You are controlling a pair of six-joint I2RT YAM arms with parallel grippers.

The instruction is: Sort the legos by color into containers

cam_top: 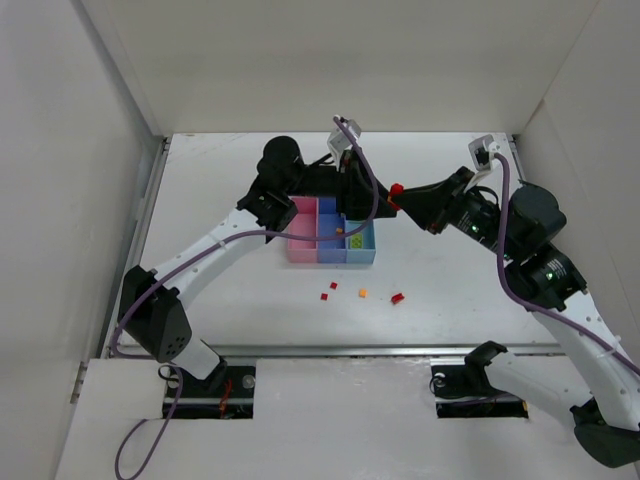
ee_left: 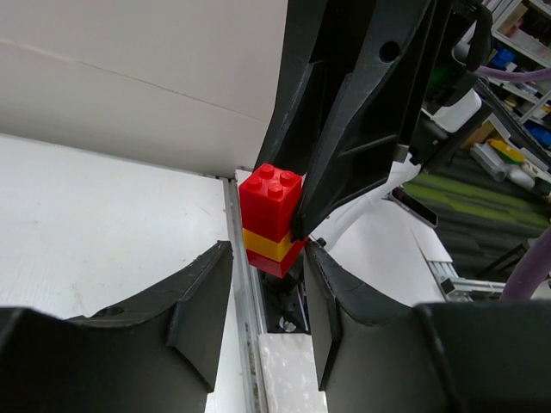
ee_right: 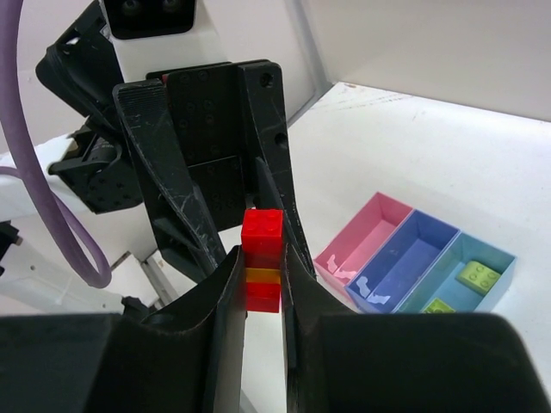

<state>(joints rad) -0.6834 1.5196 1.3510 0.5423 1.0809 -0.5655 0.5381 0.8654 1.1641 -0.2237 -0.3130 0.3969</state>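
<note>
1. Red-orange-red stack [ee_right: 262, 232] of legos is clamped low down by the right gripper [ee_right: 260, 262]. It hangs in the air past the far right corner of the bins [cam_top: 330, 250], toward the far edge of the table [cam_top: 450, 280].
2. Left gripper [ee_left: 268, 254]: fingers [ee_left: 202, 301] apart either side of the stack, not pressing it.
3. Likely step: splitting the stack. Seat the left fingers squarely on the top red brick only, clear of the orange layer.
4. Peel by tilting, not pulling straight, and keep the right grip firm.
5. Work over the bins, so a dropped brick does not join the loose legos [cam_top: 362, 293] near the table's middle.
</note>
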